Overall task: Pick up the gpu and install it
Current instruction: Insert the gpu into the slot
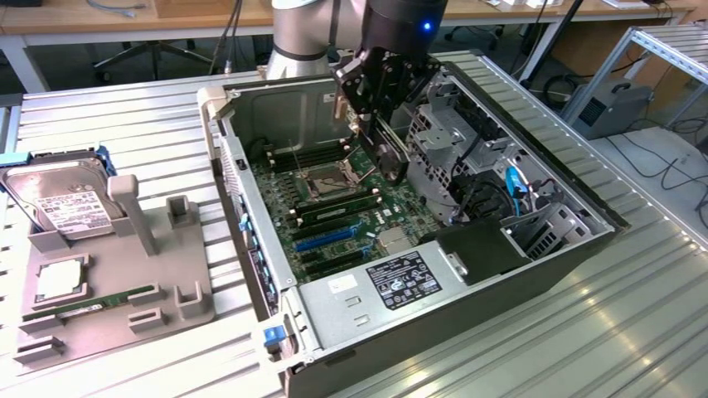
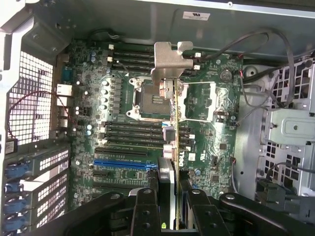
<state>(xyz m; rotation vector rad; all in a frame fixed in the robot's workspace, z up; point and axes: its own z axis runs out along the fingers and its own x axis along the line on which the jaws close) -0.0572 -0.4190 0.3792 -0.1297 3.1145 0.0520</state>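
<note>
One open computer case (image 1: 227,157) lies on its side on the slatted table (image 1: 619,332), and you see the motherboard (image 2: 211,147) bare inside it. On the exterior view's left sits the grey parts fixture (image 1: 111,319), with the hard drive (image 1: 61,203) and the RAM stick (image 1: 105,300) resting in their places.

- Arm: reaching down into the case from the far side, with the gripper (image 1: 382,83) high, about level with the case's rim.
- gpu (image 2: 167,61): hanging edge-on from the gripper (image 2: 172,209), silver bracket at the far end and the thin green board edge running back toward the jaws. It sits above the motherboard, over the socket area as the wrist camera looks.
- Fingers (image 2: 146,211): partly apart, clamped on the card's two faces.

Progress, as you can judge it:
- Pickup is done and the card is carried inside the case.
- Seating is not done. The card's edge looks clear of the board, and the blue slot (image 2: 120,164) stands empty beside it.
</note>
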